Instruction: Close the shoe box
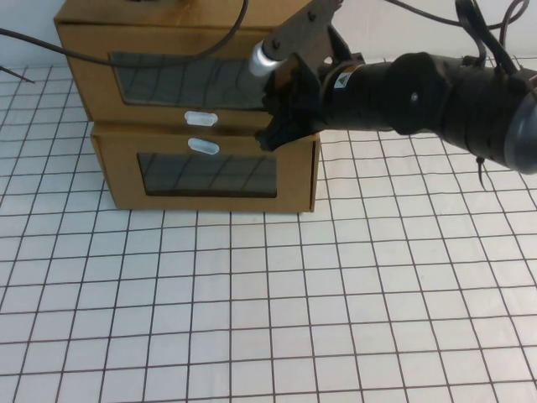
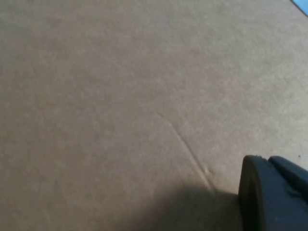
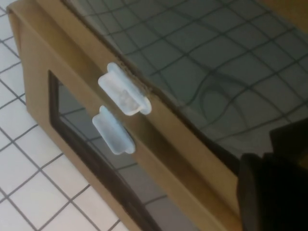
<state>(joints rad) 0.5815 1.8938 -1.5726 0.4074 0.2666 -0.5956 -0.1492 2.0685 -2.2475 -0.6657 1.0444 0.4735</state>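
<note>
1. We see two stacked cardboard boxes at the far left of the gridded table [image 1: 336,319]; the shoe box [image 1: 92,67], tab [image 1: 200,118] below its window [image 1: 189,81], lies on top.
2. The lower box [image 1: 122,180] bears its tab [image 1: 203,147] above its window.
3. The right gripper [image 1: 281,126] presses the shoe box's front right; we cannot tell its opening.
4. The left gripper [image 2: 272,192] faces plain cardboard [image 2: 120,96]; opening indiscernible.

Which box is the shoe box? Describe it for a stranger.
Two brown cardboard boxes sit stacked at the far left of the gridded table. The shoe box is the upper one, with the right gripper at its front right corner; the left gripper faces plain cardboard. Its white pull tab lies below its window, the lower box's above.
</note>
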